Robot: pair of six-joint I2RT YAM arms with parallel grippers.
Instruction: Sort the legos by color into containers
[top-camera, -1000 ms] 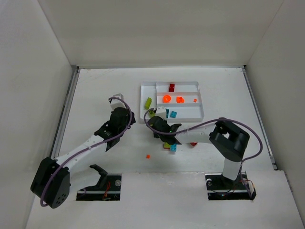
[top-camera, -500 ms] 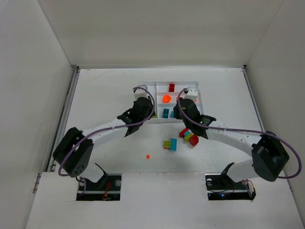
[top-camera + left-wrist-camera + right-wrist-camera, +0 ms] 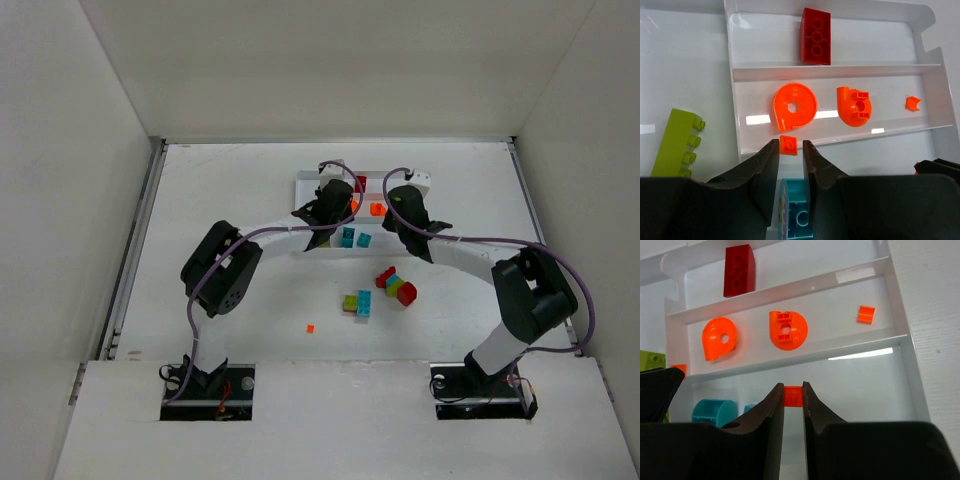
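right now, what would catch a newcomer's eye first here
Over the white tray, the right gripper pinches a small orange brick, and a tiny orange piece sits between the fingertips of the left gripper. Two orange round pieces lie in the tray's middle section, a red brick in the far one.

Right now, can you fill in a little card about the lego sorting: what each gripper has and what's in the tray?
Left gripper: above the white plastic tray, tiny orange lego chip between its tips, grip unclear
Right gripper: shut on a small orange square lego
Far section: dark red plastic brick
Middle section: two round orange pieces, one little orange bit
Tall section: lime green brick
Near section: teal pieces
Table: red, teal and green bricks not yet sorted
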